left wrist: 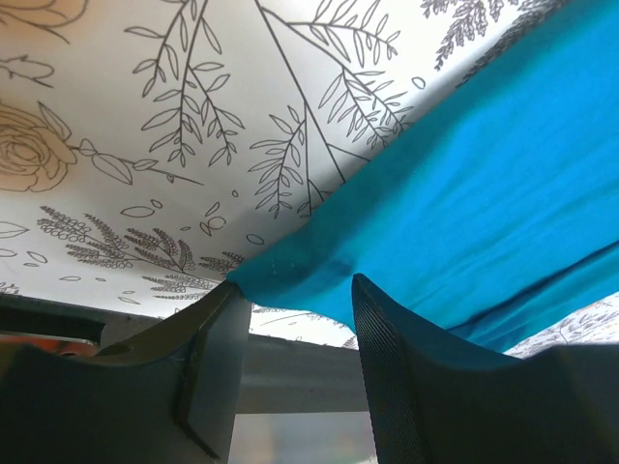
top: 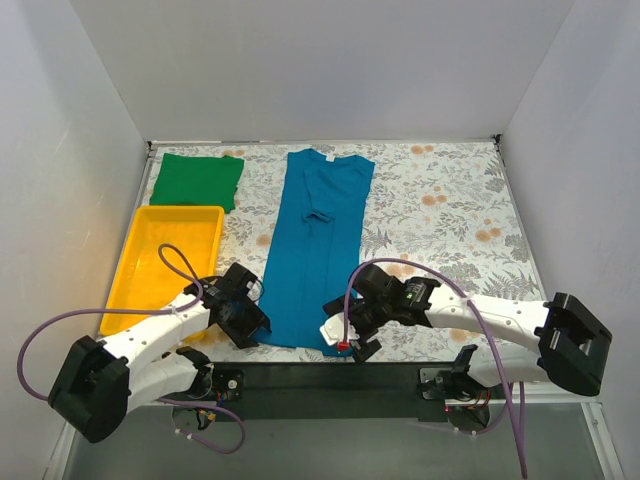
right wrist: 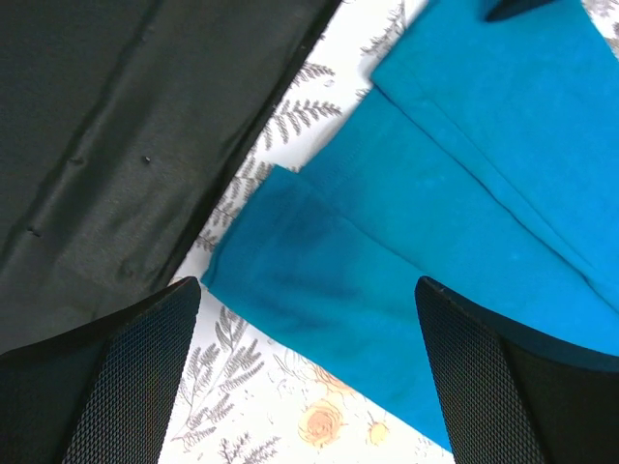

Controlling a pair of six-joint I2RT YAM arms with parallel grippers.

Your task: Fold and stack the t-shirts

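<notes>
The teal shirt (top: 315, 250) lies flat on the surface (top: 450, 210), hem at 6 o'clock; the green shirt (top: 197, 180) sits folded at 11. It looks like limp, light cotton, so I'd pinch both hem corners. My left fingers (left wrist: 397, 367) and right fingers (right wrist: 126, 387) hang open there, empty.

Plain white walls (top: 320, 60) close in the table at the back and along both sides of the frame, evenly lit with no hard shadows. The table wears a pale cloth (top: 450, 200) printed with grey ferns and leaves (plus a few orange blossoms toward the right). A black strip (top: 330, 378) runs along its near edge at the bottom of the frame.
</notes>
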